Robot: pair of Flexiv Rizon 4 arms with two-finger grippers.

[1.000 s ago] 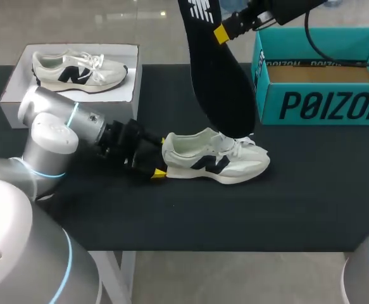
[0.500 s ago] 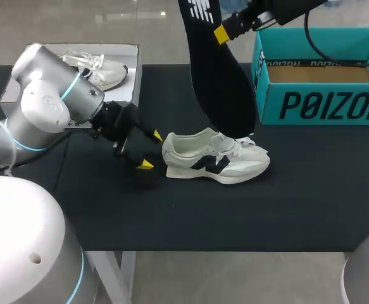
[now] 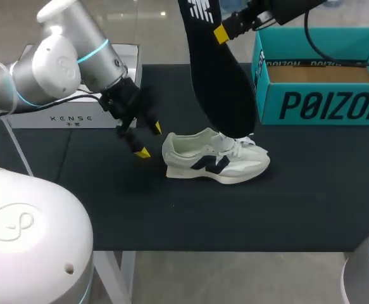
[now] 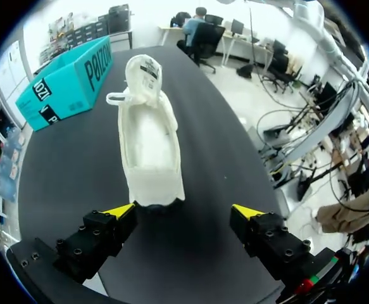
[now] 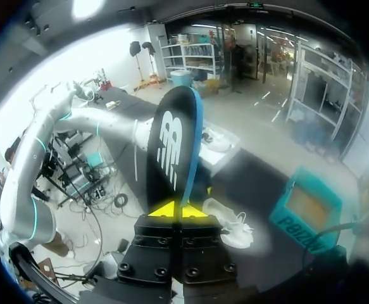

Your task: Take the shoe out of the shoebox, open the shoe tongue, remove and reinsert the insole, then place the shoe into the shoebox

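The left gripper (image 4: 184, 212) hung open just behind the heel of the cream mesh sneaker (image 4: 149, 145), touching nothing. The sneaker sat upright on the black counter (image 3: 235, 209), its long axis running left to right — heel left, tongue right. Above it, the right gripper (image 3: 220, 33) pinched the long black foam insole (image 3: 219, 82), whose lower end hung over the sneaker's mouth. The teal cardboard shoebox (image 3: 323, 101) stood beyond.

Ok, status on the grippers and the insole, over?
Left gripper open, behind the heel of the shoe. Right gripper shut on the insole, hanging upright over the shoe. Nothing blocking the shoe.
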